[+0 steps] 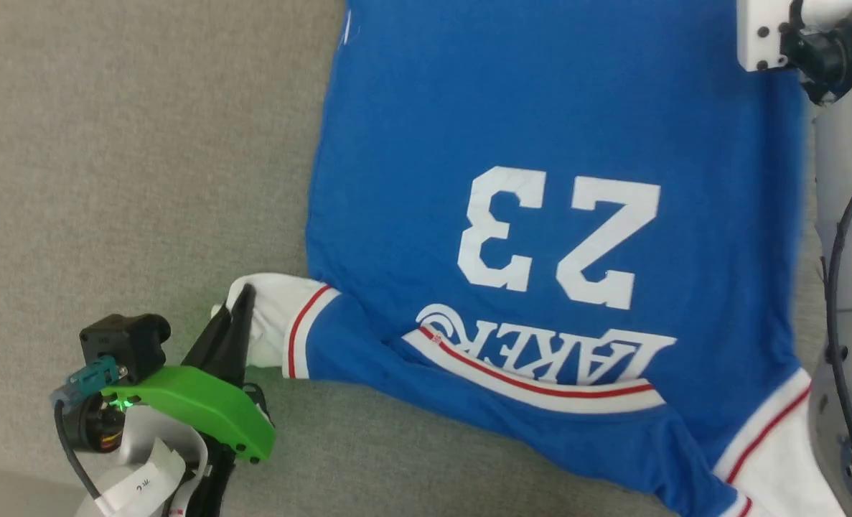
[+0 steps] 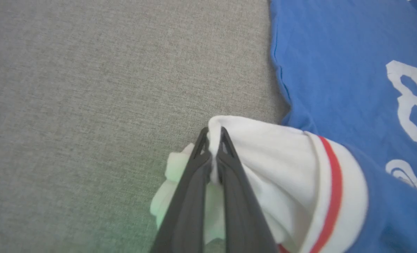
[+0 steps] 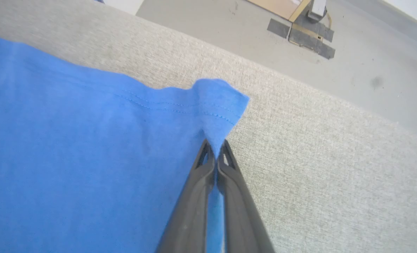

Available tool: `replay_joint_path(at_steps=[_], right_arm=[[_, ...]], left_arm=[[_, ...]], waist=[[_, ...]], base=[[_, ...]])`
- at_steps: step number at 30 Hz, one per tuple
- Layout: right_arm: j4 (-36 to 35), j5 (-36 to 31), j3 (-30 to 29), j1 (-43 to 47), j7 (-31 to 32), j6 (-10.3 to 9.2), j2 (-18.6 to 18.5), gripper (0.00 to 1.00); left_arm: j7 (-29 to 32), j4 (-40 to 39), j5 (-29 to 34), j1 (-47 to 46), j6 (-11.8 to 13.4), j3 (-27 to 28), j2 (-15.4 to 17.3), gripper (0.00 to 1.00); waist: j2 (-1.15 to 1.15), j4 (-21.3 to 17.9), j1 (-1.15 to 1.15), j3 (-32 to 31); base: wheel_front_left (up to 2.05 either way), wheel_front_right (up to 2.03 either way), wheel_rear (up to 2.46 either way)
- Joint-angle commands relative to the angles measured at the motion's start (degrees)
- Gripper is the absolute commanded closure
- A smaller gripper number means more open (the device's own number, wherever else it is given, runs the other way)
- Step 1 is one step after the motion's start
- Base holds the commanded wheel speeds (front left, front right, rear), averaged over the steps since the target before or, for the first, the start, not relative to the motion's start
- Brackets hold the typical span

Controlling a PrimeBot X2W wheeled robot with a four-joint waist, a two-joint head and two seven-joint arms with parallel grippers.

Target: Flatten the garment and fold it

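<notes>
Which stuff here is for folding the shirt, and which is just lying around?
For the job:
- the garment, a blue shirt
- the left gripper, shut on its white sleeve
- the right gripper, shut on its blue hem corner

Just there:
- the grey cloth surface under the shirt
- the floor beyond
- dark tape patches on that floor

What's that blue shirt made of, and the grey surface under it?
The garment looks like soft matte jersey knit, probably cotton: it bunches limply and shows a stitched hem. The grey surface looks like coarse woven upholstery fabric, its heathered weave visible.
</notes>
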Motion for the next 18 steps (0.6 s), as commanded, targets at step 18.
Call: replay_joint_path(at_steps=[18], right_arm=[[-39.3, 28.0, 6.8, 45.4, 9.5, -0.06, -13.0, 1.00]], left_arm=[[0.6, 3.1, 0.3, 4.3, 1.5, 0.1, 1.6, 1.00]], waist=[[0.00, -14.3, -0.01, -20.2]], base=[[0.00, 0.00, 0.00]])
